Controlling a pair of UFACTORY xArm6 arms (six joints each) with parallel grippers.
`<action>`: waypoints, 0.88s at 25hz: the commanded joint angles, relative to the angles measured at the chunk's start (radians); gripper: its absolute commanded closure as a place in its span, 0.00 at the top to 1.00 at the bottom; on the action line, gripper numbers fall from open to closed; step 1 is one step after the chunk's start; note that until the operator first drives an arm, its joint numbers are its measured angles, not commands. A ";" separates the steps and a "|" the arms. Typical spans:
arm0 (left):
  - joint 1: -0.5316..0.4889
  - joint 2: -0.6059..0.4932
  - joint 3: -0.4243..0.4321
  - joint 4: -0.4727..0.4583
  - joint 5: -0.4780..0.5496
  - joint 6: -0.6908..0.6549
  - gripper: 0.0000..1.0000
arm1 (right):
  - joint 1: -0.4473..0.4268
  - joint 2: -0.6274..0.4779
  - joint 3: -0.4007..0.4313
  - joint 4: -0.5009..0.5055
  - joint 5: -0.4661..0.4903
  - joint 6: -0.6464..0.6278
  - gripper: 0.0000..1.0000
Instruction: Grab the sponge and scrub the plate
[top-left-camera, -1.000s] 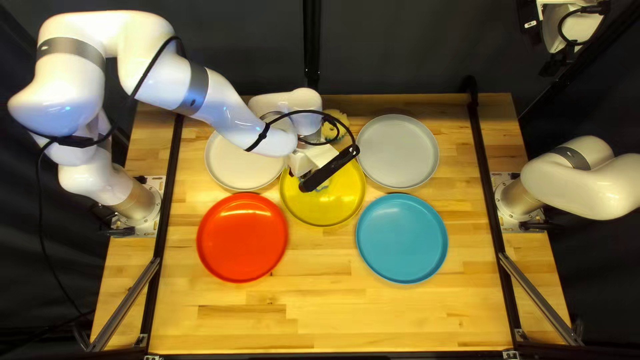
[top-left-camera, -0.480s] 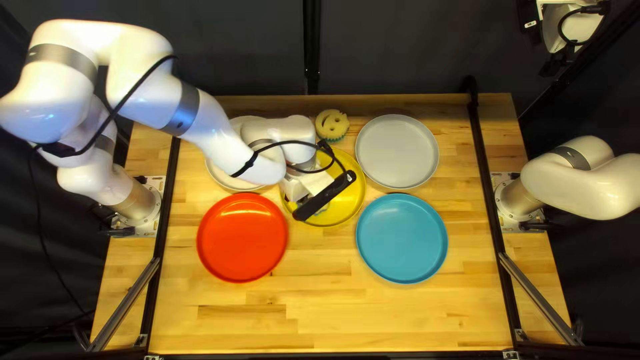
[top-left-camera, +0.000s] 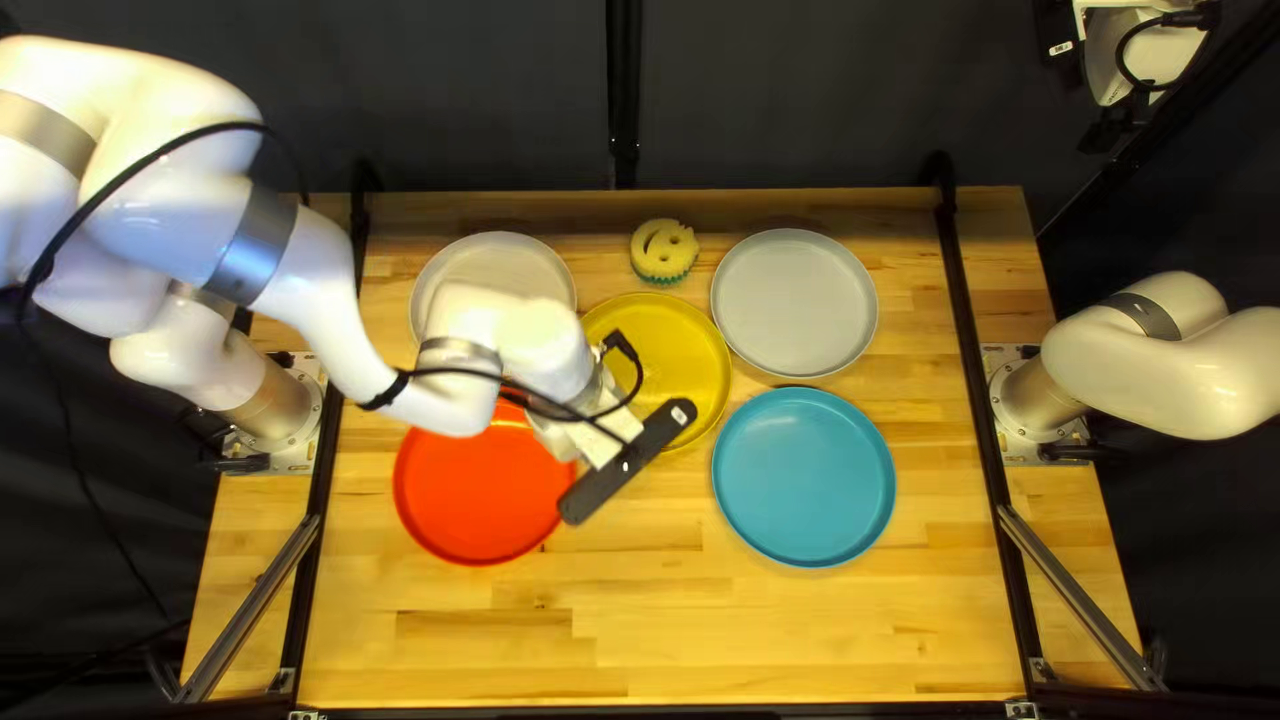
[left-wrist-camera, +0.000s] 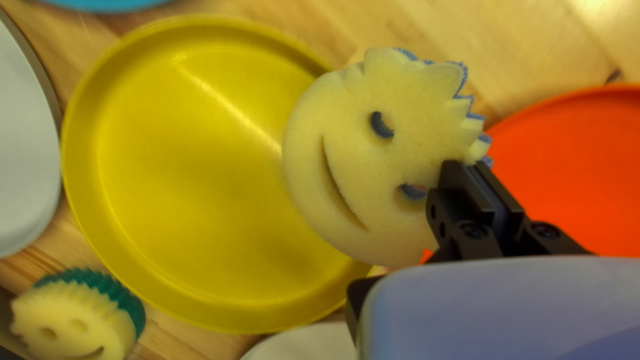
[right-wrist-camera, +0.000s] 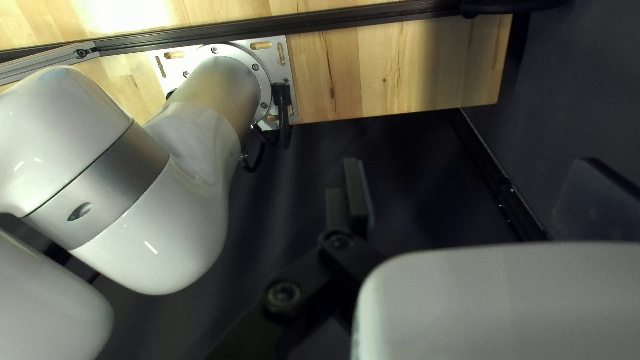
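Okay, the smiling, blue-backed sponge is clamped in the left gripper — which hides it, left of centre in the top left view — by the yellow plate; upper right, the right gripper's fingers stand apart.

The left arm rises from its base, bends at the far left and reaches back rightward and nearer, its joints folded well above the table's left half. Its wrist slants toward the near right, carrying the left gripper left of the scene's middle. The gripper's two black fingers stand close together, clamped.

The right arm curves from its own base out past the right edge. The right gripper hangs at the far right, its fingers spread wide with nothing between them.
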 commanded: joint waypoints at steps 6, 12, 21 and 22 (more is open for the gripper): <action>-0.068 0.150 -0.034 0.079 -0.223 -0.084 0.00 | 0.000 0.000 0.000 0.000 0.000 0.000 1.00; -0.076 0.136 0.063 -0.046 -0.334 0.025 0.00 | 0.000 0.000 0.000 0.000 0.000 0.000 1.00; -0.051 0.107 0.000 -0.113 -0.219 0.118 1.00 | 0.000 0.000 0.000 0.000 0.000 0.000 1.00; -0.044 0.098 0.000 -0.115 -0.205 0.124 1.00 | 0.000 0.000 0.000 0.000 0.000 0.000 1.00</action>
